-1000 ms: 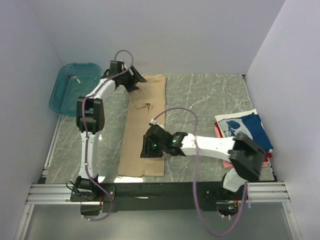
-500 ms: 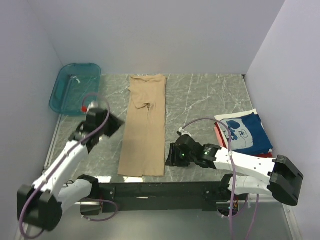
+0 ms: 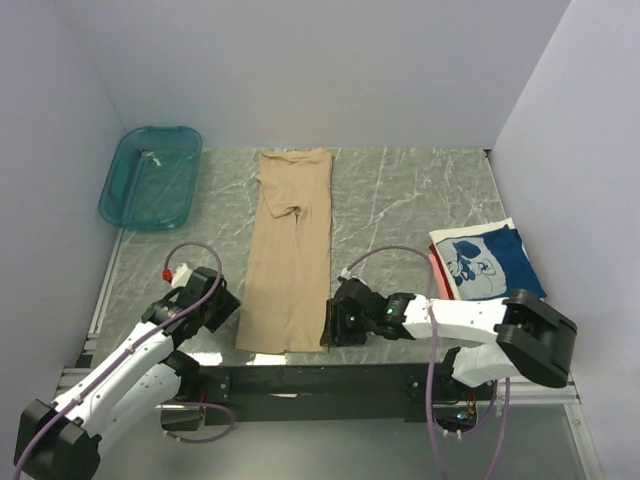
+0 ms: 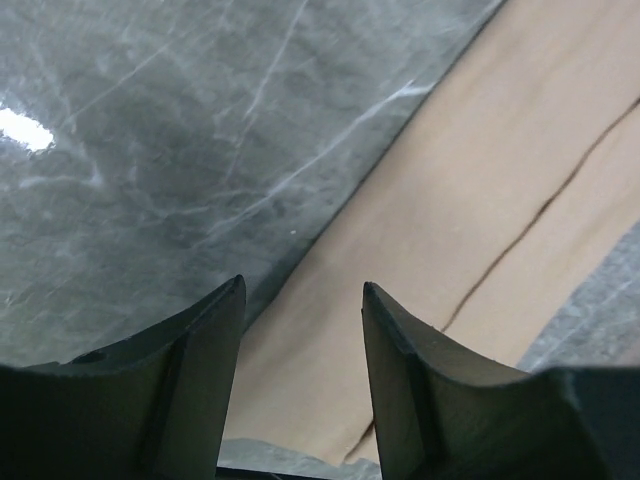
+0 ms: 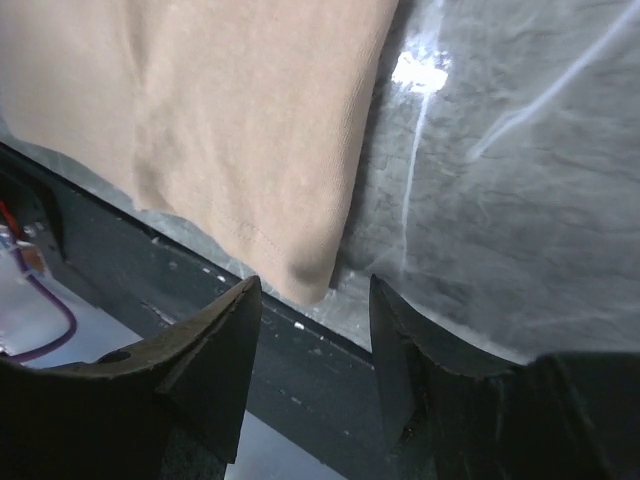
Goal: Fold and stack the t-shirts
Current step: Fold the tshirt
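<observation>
We find the tan t-shirt (image 3: 288,255) folded into a long strip at mid-table, with both grippers open at its near end.

Its long axis runs from the near edge to the far wall, leaning a little left toward the near end. The stitched hem lies nearest the arms, and that end is the wider one. The cloth is soft, matte and flat, with one crease along its length, on a glossy grey veined marble-look table (image 3: 400,200). The left gripper (image 4: 300,300) sits low at the near left corner, jaws apart and holding nothing. The right gripper (image 5: 315,295) hangs over the near right corner, jaws apart, and we see no grip on the cloth. Well to the right, a navy t-shirt with white print (image 3: 490,262) lies on a red and pink stack (image 3: 436,262). A teal plastic basket (image 3: 150,177) stands far left.
</observation>
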`<state>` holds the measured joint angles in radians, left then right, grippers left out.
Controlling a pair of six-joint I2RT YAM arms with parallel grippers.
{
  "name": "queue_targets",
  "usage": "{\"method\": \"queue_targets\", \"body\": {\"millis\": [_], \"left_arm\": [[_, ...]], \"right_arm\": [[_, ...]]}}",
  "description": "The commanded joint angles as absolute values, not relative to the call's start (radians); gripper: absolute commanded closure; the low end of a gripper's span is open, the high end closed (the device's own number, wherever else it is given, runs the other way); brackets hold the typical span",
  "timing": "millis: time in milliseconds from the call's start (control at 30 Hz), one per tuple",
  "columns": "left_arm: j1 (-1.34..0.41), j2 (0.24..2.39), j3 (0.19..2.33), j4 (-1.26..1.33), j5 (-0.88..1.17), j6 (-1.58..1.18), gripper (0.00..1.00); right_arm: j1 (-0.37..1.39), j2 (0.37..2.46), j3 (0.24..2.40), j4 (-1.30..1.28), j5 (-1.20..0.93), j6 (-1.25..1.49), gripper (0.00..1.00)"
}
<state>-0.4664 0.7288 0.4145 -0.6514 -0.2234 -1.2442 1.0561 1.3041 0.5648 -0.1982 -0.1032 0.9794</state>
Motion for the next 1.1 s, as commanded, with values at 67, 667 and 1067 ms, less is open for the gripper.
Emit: {"method": "queue_targets", "body": {"millis": [67, 667, 1067], "left_arm": [[-0.498, 0.707, 0.376, -0.657, -0.259, -1.301, 0.44], [-0.727, 0.644, 0.285, -0.657, -0.15, -1.377, 0.5], [-0.917, 0.666, 0.267, -0.624, -0.087, -1.44, 0.52]], "right_arm": [[1.097, 1.399, 0.598, -0.124, -0.11, 1.022, 0.5], [0.947, 1.178, 0.465, -0.282, -0.113, 0.888, 1.0], [0.925, 1.112, 0.413, -0.296, -0.166, 0.867, 1.0]]}}
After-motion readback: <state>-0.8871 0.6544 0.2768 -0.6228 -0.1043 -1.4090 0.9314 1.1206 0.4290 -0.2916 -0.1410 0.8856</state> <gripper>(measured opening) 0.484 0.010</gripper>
